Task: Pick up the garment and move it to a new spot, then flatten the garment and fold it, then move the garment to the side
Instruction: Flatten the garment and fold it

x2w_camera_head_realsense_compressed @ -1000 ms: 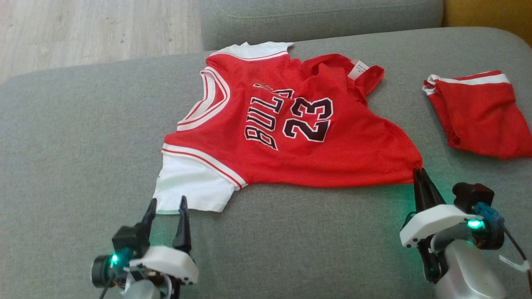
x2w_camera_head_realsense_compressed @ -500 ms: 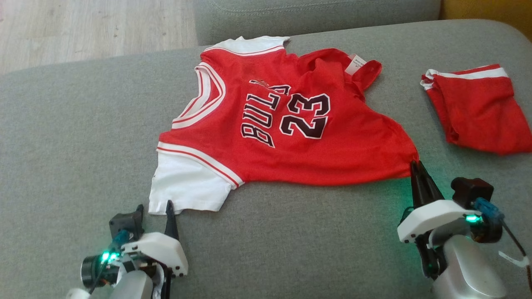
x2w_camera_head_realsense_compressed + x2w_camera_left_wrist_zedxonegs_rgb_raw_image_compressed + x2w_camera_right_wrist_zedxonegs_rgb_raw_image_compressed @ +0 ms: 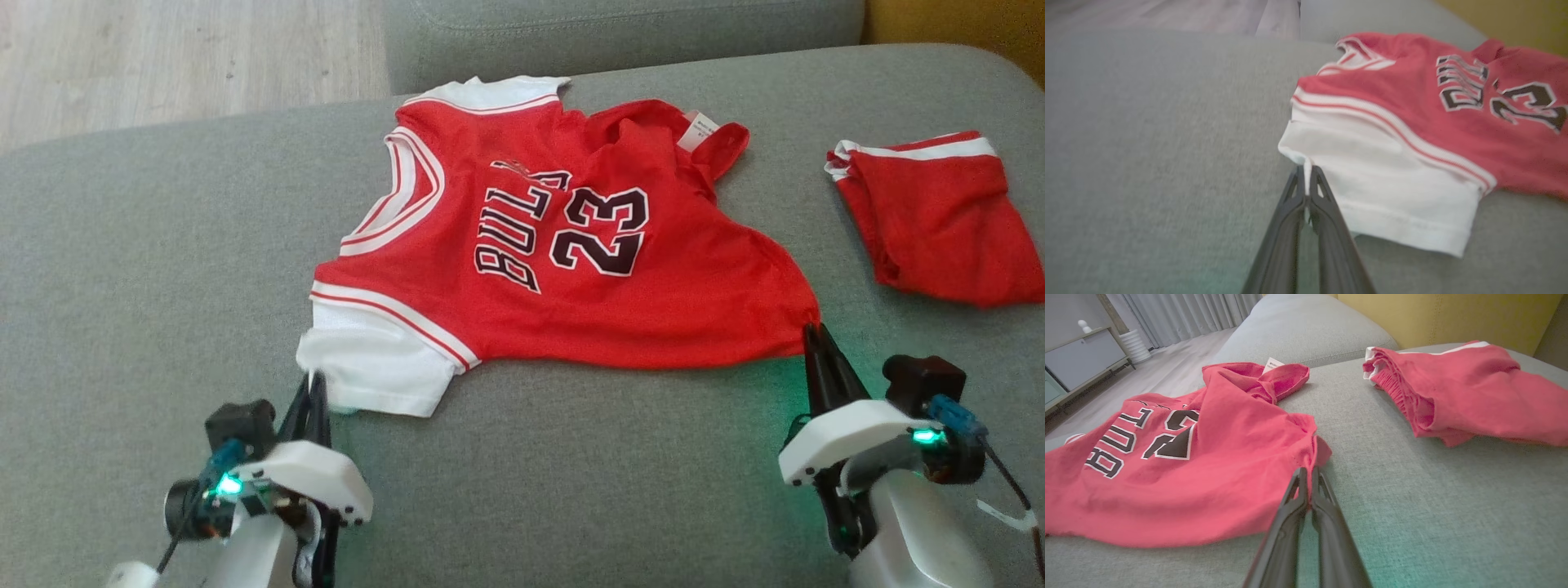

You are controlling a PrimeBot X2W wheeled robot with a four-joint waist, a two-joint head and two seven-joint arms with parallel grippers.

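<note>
The jersey [image 3: 653, 302] lies spread on the grey sofa [image 3: 163, 269], stretched between the two sets of jaws and reaching away beyond their tips. It is red with black lettering and the number 23, face up, with its collar end on the left.

The left jaws are pressed together on the near corner of the white sleeve [image 3: 1392, 192]. In the left wrist view a sliver of white cloth is pinched between the tips, and the rest of the sleeve runs off ahead and to the right of them.

The right jaws are also closed, gripping the red hem corner at the jersey's near right end. The cloth rises into a small peak at their tips, and the body of the jersey fans out ahead and to their left. A white label [image 3: 696, 131] shows at the rumpled far edge, well beyond these jaws.

Red shorts [image 3: 939, 220] with a white stripe lie folded ahead and to the right of the right jaws, apart from the jersey. Pale wooden floor [image 3: 163, 57] shows past the sofa, far ahead of the left jaws.
</note>
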